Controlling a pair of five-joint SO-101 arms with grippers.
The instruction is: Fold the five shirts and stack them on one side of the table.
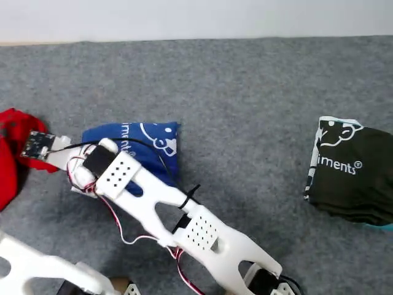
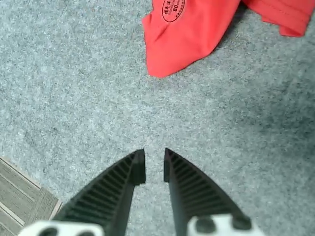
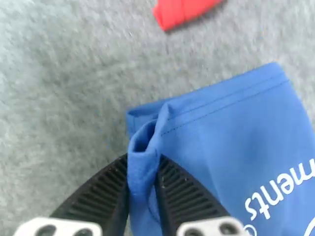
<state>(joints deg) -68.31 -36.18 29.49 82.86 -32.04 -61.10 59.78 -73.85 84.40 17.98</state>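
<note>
Shirts folded in a stack [image 1: 353,175] sit right; right gripper [image 3: 142,162] pinches the blue shirt [image 1: 147,138]; red shirt [image 1: 9,135] lies crumpled left; left gripper [image 2: 154,157] slightly parted, empty.

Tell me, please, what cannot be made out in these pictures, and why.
- High view: the red shirt is cut off by the left edge.
- High view: the right arm covers part of the blue shirt.
- High view: the dark folded stack runs past the right edge; its shirts cannot be counted.
- Right wrist view: the blue shirt's print is cut off by the edge.
</note>
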